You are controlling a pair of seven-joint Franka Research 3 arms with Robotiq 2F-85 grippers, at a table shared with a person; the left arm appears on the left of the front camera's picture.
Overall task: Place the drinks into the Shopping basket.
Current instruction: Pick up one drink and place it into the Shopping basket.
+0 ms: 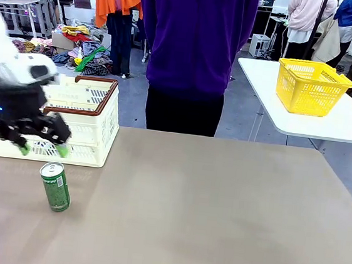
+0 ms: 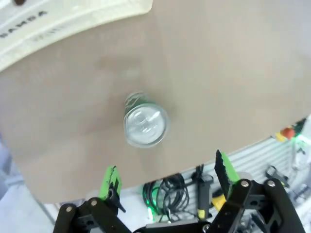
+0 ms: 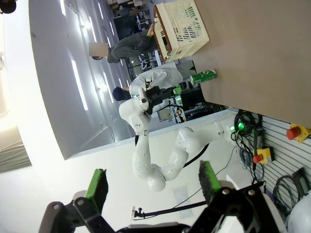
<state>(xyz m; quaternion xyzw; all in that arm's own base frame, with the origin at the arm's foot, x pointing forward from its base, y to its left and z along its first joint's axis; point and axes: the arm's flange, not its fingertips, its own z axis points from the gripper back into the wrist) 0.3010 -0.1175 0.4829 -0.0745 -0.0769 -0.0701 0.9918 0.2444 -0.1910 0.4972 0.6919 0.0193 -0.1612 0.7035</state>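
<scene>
1. Left hand [image 1: 44, 149], black with green pads, jaws spread wide, empty, above the green cylindrical metal can [image 1: 55, 186].
2. Can upright on smooth tan counter [image 1: 216, 224], near slotted cream plastic basket [image 1: 88, 129].
3. Right hand [image 3: 153, 187] open, empty.

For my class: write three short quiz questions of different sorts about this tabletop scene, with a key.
1. True or false: the green can stands upright on the table.
2. The left gripper is: A) open above the can, B) shut on the can, C) inside the Shopping basket.
3. Fill in: the person stands at the table's ___ side.

Key: 1 true; 2 A; 3 far.
</scene>
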